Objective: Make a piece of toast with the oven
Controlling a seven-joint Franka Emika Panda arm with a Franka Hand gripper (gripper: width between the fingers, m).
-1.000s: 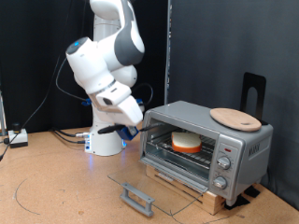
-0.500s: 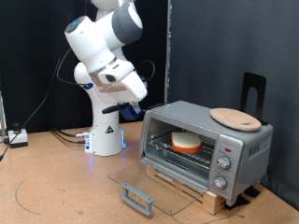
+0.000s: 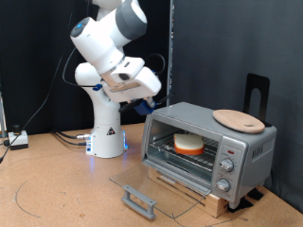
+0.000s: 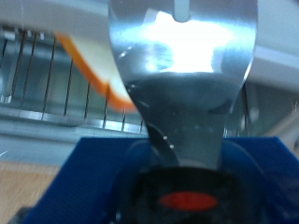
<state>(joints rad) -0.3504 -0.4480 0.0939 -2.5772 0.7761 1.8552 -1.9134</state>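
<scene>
At the exterior view's far left, a small box with cables (image 3: pixel 16 140) is seen on the brown table (image 3: pixel 57 194), whose bare surface stretches open towards the exterior view's bottom. A black curtain (image 3: pixel 38 57) closes off the back. The white arm's base (image 3: pixel 107 137) stands behind this open floor, and the arm is raised and bent over towards the exterior view's right.

The gripper (image 3: pixel 149 103) is found in the air just above and beside the oven's upper corner on the exterior view's left, apart from the table and with clear air under it. Its fingers are mostly hidden in the exterior view, and in the wrist view a blurred, shiny metal spatula blade fills the picture; the jaws stand about half open, with the spatula held between them.

The oven (image 3: pixel 213 147) is set on a low wooden stand at the exterior view's right. Its glass door (image 3: pixel 151 184) is folded down flat, reaching out towards the exterior view's bottom left, with the grey handle (image 3: pixel 138 200) at its outer edge, taking up table room in front.

The piece of toast (image 3: pixel 187 144) is seen inside the oven on the wire rack (image 3: pixel 180 154), showing an orange-brown crust and a pale face; in the wrist view its orange edge (image 4: pixel 93 75) is glimpsed over the rack bars. A round wooden board (image 3: pixel 239 119) lies on the oven's top, and the knobs (image 3: pixel 225 170) are on its front panel at the right.
</scene>
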